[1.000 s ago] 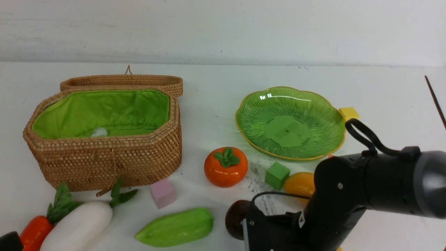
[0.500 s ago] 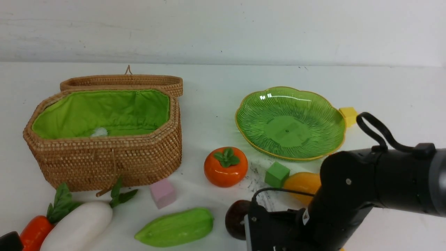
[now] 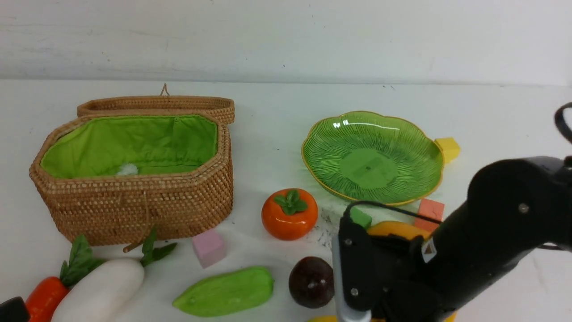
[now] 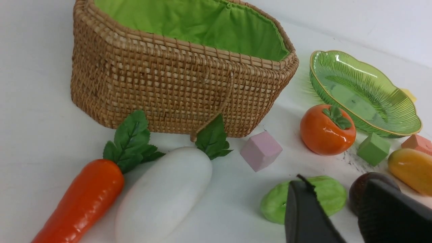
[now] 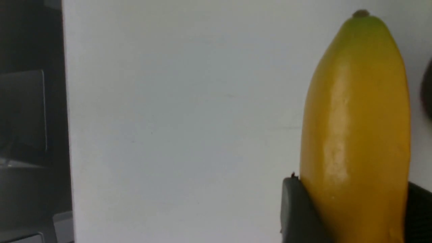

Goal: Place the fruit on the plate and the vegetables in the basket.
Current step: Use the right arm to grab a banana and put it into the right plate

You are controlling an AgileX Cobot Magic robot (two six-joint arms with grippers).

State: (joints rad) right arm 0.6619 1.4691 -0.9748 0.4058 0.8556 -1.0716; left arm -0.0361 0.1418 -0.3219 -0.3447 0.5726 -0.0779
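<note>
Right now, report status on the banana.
Right gripper shut on banana. Left gripper open, holding nothing. Plate holds no fruit yet. Mango and orange cube lie between banana and plate.

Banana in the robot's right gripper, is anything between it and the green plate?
Yes. Between the banana in the right gripper and the plate lie the mango, a green cube and an orange cube, by the plate's near rim. Lifted high, it would probably clear them.

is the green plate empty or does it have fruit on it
Empty: the plate shows only its bare ribbed surface; the persimmon and mangosteen sit on the table, outside it.
</note>
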